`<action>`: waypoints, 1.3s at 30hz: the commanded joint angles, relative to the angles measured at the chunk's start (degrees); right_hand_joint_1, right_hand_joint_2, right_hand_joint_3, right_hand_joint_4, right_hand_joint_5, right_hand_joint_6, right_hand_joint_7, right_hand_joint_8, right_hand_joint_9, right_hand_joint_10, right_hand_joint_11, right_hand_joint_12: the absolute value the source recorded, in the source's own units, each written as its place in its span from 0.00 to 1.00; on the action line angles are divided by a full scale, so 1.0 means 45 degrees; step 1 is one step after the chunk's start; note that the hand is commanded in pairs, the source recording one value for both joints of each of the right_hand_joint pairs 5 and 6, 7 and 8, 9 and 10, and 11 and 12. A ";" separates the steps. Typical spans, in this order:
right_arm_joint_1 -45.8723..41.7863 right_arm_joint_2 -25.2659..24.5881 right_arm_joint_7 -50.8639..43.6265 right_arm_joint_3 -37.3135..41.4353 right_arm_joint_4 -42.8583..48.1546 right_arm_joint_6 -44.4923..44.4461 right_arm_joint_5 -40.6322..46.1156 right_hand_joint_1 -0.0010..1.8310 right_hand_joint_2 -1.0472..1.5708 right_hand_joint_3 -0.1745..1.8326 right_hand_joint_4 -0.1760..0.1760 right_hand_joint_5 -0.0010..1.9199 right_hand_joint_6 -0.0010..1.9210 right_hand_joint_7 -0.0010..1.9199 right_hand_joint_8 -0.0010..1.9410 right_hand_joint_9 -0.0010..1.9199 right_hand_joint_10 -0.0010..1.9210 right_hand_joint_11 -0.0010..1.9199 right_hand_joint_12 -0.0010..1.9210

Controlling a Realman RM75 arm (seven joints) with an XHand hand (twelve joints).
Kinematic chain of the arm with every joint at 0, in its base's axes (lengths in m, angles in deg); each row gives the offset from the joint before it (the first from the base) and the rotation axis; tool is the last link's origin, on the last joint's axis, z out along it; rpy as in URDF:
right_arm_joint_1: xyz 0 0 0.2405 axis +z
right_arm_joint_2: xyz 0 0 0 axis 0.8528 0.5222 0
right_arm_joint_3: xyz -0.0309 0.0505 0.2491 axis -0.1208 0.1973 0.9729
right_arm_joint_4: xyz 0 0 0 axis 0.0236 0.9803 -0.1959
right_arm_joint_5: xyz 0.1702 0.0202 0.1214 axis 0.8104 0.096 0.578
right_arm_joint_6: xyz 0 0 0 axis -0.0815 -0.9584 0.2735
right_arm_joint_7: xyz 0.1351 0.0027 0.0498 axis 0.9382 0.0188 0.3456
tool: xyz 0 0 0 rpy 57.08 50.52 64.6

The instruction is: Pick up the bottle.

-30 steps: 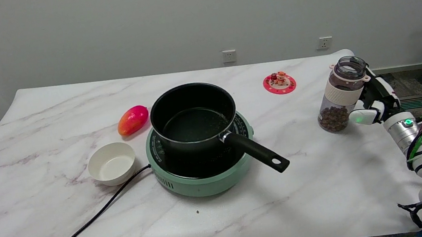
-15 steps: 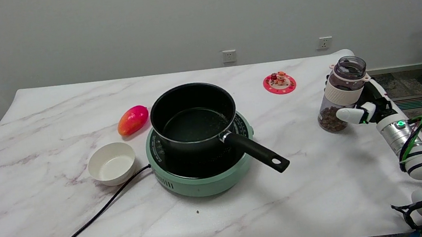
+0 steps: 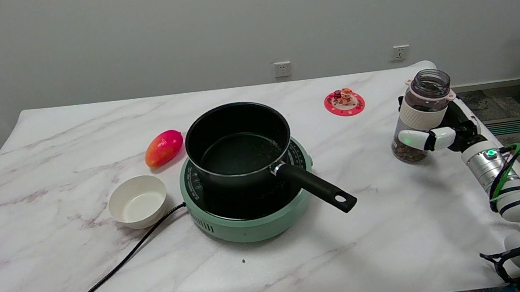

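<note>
- Bottle (image 3: 418,120) stands upright near the right edge of the table (image 3: 46,204), clear with a white band around its upper part and an open mouth; we see brown pieces filling its bottom.
- Our right hand (image 3: 442,134) is wrapped around the bottle: a white finger crosses its front low down, and black parts of the hand sit behind it on the right side.
- We cannot tell whether the bottle's base is on the table or just off it.
- Our right arm (image 3: 512,188) reaches in from the lower right, a green light glowing at its wrist.
- Near the middle of the table we see a black pot (image 3: 238,144) on a green hot plate (image 3: 248,213), its handle pointing toward the lower right.
- A black cord (image 3: 120,270) runs from the hot plate off the near edge.
- Left of the hot plate we see a white bowl (image 3: 138,201); behind the bowl lies a mango (image 3: 163,147).
- A red coaster (image 3: 344,102) with small figures on it lies well behind the bottle, to its left.
</note>
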 commanded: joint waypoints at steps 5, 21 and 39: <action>0.0036 -0.0039 0.0001 0.0106 -0.0098 0.0011 -0.0011 0.81 0.59 0.46 0.50 0.18 0.18 0.42 0.41 0.44 0.44 0.33 0.33; 0.0072 -0.0021 0.0001 0.0251 -0.0358 0.0032 -0.0011 0.82 0.67 0.54 0.50 0.56 0.56 0.74 0.73 0.65 0.65 0.49 0.49; 0.1509 0.0722 0.0125 0.0269 -0.0029 0.0116 -0.0900 0.77 0.91 0.26 0.50 1.00 1.00 1.00 0.99 0.72 0.72 0.64 0.64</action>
